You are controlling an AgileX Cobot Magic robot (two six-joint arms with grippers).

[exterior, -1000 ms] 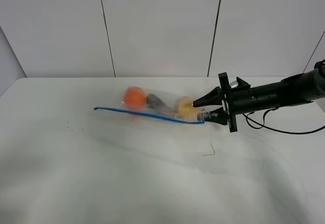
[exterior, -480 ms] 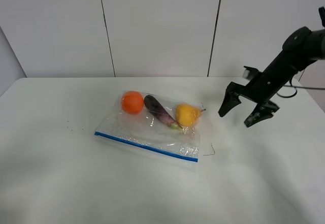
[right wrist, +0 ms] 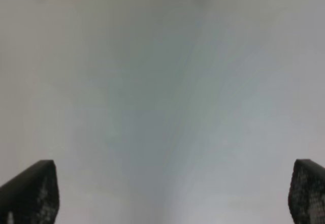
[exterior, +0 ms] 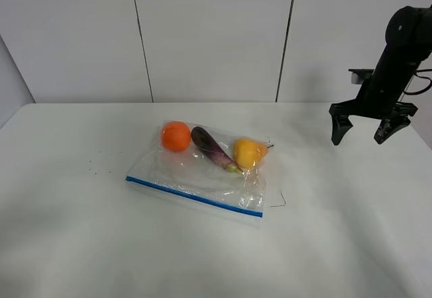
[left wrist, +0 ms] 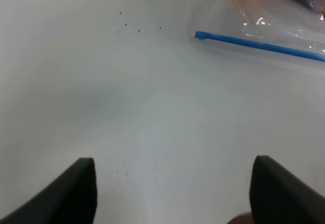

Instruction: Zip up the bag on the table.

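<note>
The clear plastic bag [exterior: 202,173] lies flat on the white table [exterior: 81,244], near its middle. Its blue zipper strip [exterior: 194,195] runs along the near edge. An orange, a purple eggplant and a yellow fruit show through it. My right gripper [exterior: 358,138] is open and empty, raised above the table far right of the bag. Its wrist view shows only bare table between the fingertips [right wrist: 30,191]. My left gripper [left wrist: 175,193] is open and empty, out of the exterior view. The bag's strip end [left wrist: 199,35] lies ahead of it.
A thin dark thread-like mark [exterior: 278,201] lies on the table just right of the bag's near corner. Small dark specks [exterior: 93,169] dot the table left of the bag. A panelled white wall stands behind the table.
My right gripper let go of the bag's right zipper end, opened, and drew back to the right. The bag dropped from being stretched to lying flat.
</note>
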